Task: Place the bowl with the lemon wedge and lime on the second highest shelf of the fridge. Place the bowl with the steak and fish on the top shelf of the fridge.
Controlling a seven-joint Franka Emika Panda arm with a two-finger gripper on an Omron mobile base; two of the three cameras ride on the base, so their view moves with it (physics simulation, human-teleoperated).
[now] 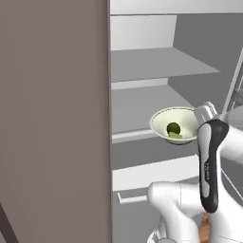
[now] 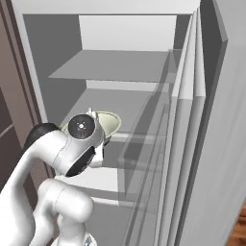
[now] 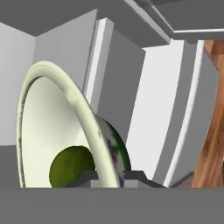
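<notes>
Jaws [image 3: 108,176] clamped on one bowl [image 1: 162,119] rim; one lime [image 1: 173,127], seemingly one lemon wedge [image 1: 176,135].

I can read no text; a faint marking on the arm's dark forearm cover [image 1: 207,167] is illegible.

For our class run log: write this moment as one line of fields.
gripper: shut on bowl rim | bowl: holds lime, lemon wedge | place: at fridge, by second highest shelf
</notes>
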